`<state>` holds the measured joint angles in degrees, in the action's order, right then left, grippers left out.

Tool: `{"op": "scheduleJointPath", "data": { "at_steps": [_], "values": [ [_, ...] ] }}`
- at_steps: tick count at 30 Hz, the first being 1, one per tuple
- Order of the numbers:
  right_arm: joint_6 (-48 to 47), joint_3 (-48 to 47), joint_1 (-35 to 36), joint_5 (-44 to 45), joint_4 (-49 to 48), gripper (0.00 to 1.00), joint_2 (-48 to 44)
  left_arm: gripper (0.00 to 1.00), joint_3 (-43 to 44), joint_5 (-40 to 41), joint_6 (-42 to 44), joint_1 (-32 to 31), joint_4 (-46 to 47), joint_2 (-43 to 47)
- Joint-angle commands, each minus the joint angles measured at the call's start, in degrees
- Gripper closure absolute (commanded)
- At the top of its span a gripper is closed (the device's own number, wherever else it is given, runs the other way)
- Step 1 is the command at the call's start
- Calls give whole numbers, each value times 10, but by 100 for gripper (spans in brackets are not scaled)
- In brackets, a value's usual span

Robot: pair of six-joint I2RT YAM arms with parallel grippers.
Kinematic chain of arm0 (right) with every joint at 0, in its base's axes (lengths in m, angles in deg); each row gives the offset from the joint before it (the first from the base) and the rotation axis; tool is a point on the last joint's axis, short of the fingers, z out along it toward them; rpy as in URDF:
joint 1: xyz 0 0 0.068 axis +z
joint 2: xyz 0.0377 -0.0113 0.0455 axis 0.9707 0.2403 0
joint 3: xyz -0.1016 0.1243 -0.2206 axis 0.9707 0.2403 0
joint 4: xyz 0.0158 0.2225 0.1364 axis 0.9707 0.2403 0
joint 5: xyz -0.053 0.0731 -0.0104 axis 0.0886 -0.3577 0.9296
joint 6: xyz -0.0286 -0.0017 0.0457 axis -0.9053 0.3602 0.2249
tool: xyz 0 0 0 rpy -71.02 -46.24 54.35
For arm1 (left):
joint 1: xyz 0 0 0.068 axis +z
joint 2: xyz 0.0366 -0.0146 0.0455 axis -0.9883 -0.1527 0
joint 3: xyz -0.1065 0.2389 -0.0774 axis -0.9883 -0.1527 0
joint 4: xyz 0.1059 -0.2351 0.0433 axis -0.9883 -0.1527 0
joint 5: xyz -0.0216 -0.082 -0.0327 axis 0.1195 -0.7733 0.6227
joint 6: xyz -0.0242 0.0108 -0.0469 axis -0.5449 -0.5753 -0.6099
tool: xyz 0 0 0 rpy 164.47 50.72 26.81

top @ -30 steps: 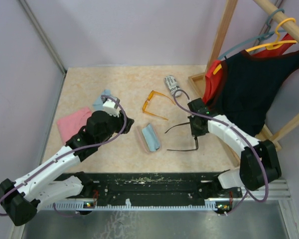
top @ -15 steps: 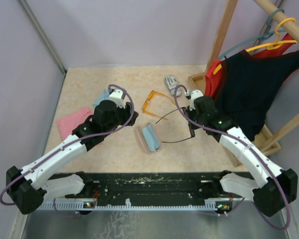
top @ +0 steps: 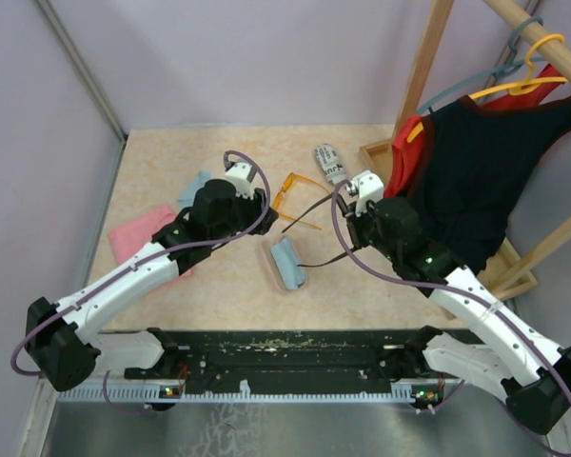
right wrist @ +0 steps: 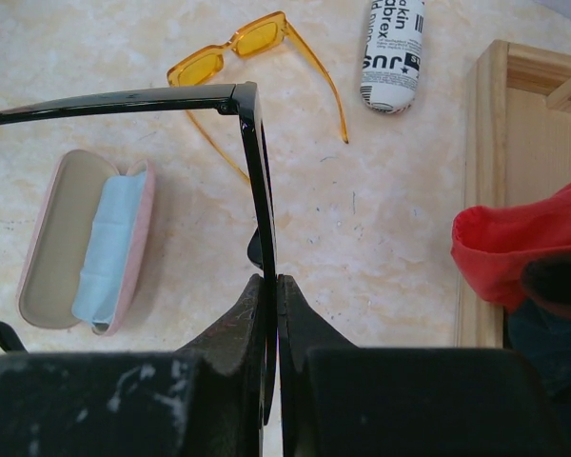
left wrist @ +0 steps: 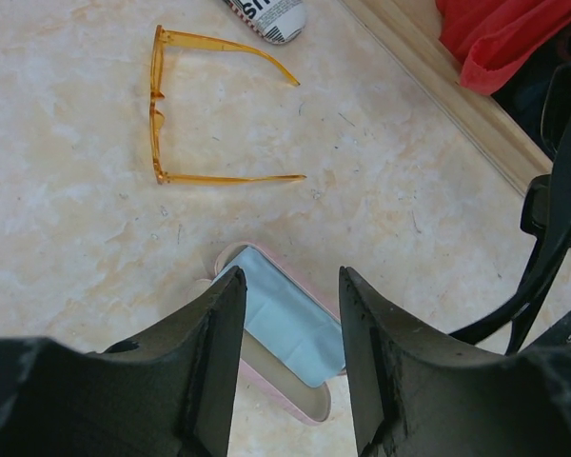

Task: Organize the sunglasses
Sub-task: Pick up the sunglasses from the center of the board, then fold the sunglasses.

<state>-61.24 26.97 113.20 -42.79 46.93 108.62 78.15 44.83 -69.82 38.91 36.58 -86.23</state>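
Note:
My right gripper (right wrist: 274, 281) is shut on the front frame of the black sunglasses (right wrist: 259, 171) and holds them edge-on above the table, arms spread. In the top view this gripper (top: 350, 233) hangs just right of the open pink case (top: 285, 264), and the black sunglasses' arms (top: 314, 209) reach left toward it. The orange sunglasses (top: 290, 195) lie unfolded on the table behind the case. My left gripper (left wrist: 290, 281) is open and holds nothing. It hovers over the pink case (left wrist: 285, 319), with the orange sunglasses (left wrist: 155, 124) ahead of it.
A black-and-white printed case (top: 329, 162) lies at the back. A blue cloth (right wrist: 109, 238) lines the pink case. A pink cloth (top: 138, 233) and a blue one (top: 195, 188) lie at the left. A wooden rack base (right wrist: 485, 190) and hanging garments (top: 476, 171) stand at the right.
My right arm has lifted the black sunglasses off the table and carried them left and back toward the pink case. The left arm has swung right, over the case.

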Motion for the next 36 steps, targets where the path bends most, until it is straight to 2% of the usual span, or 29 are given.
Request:
{"op": "scheduleJointPath", "data": {
  "at_steps": [1, 10, 16, 26, 36],
  "values": [
    [-13, -11, 14, 12, -34, 100, 7, 50, 25, -10, -9, -6, 9, -7],
    [-8, -26, 41, 26, -36, 100, 42, 51, 40, 16, -3, -23, 11, -37],
    [-1, -46, 75, 63, -32, 100, 74, 52, 60, 50, 3, -55, 6, -60],
    [34, -65, 79, 97, -28, 100, 96, 52, 71, 87, 4, -86, -1, -92],
    [81, -76, 85, 91, -45, 100, 116, 54, 92, 99, -1, -108, -1, -131]
  ]
}}
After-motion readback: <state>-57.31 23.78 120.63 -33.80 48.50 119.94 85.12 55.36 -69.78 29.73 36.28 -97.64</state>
